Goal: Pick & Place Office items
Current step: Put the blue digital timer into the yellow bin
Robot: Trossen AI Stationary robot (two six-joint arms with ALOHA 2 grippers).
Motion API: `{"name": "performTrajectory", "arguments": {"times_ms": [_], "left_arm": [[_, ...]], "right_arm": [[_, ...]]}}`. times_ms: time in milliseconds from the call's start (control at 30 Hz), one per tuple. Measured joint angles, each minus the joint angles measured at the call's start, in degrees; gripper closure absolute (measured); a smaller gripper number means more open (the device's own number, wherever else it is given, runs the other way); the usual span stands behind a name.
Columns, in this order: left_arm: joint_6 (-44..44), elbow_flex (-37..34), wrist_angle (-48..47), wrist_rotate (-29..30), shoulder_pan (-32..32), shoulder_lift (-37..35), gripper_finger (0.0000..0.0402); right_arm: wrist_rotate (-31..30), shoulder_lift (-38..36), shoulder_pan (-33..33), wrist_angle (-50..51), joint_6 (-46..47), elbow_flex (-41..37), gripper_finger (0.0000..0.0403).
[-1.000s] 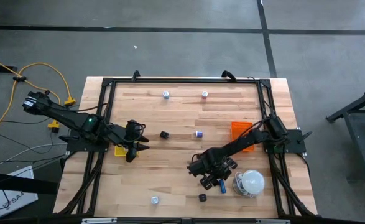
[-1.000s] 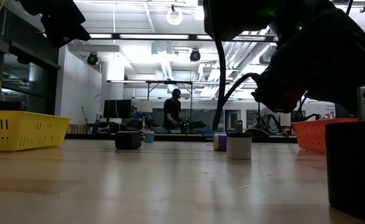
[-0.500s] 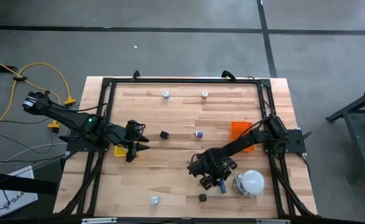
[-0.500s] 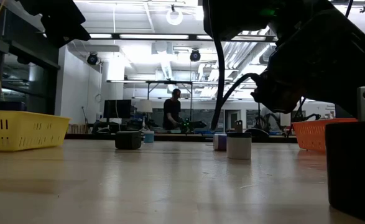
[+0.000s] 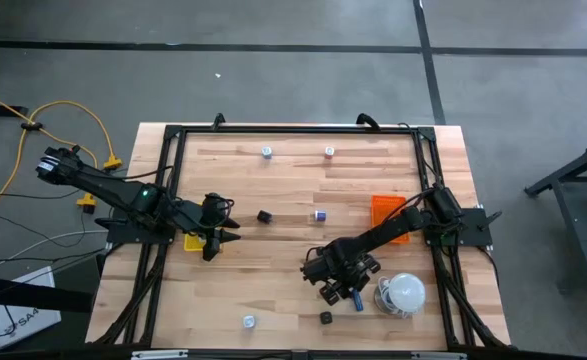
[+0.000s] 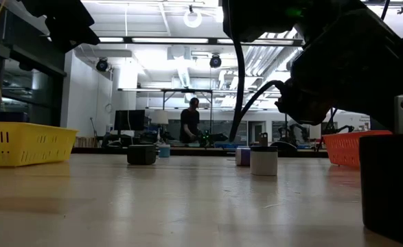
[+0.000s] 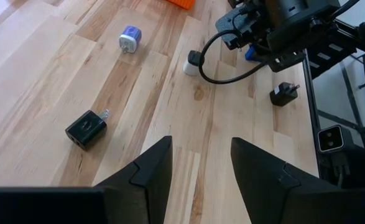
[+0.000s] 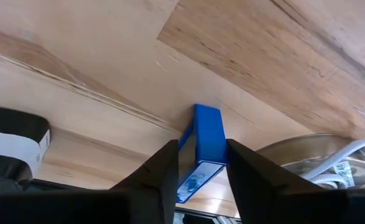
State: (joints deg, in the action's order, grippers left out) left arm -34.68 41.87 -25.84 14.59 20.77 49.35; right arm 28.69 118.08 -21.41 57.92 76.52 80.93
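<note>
The right gripper (image 8: 199, 163) is closing on a glossy blue rectangular stick (image 8: 202, 144), low over the wooden table (image 5: 293, 270) beside the white dome (image 5: 405, 292). Elsewhere lie two black blocks (image 5: 264, 216) (image 5: 325, 318) and four small white round pieces, e.g. (image 5: 248, 321). The left gripper (image 7: 198, 163), fingers spread and empty, hovers by the yellow tray (image 5: 192, 242); one orange tray (image 5: 391, 212) is at the table's right

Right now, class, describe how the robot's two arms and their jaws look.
Both arms are dark, jointed and slim. The left arm carries a small green light; a black cable loops off the right arm. The left gripper has flat, angular black jaws, as does the right gripper.
</note>
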Motion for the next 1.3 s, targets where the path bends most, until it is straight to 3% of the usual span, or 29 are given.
{"name": "performTrajectory", "arguments": {"times_ms": [567,967,1300], "left_arm": [[0.0,0.0,0.0,0.0,0.0,0.0,0.0243],[0.0,0.0,0.0,0.0,0.0,0.0,0.0243],[0.0,0.0,0.0,0.0,0.0,0.0,0.0243]], "right_arm": [[0.3,0.0,0.0,-1.4,0.0,0.0,0.0341],[1.9,-0.1,0.0,-1.4,-1.5,0.0,0.0347],[0.5,-6.4,0.0,-1.7,-2.0,0.0,0.0347]]}}
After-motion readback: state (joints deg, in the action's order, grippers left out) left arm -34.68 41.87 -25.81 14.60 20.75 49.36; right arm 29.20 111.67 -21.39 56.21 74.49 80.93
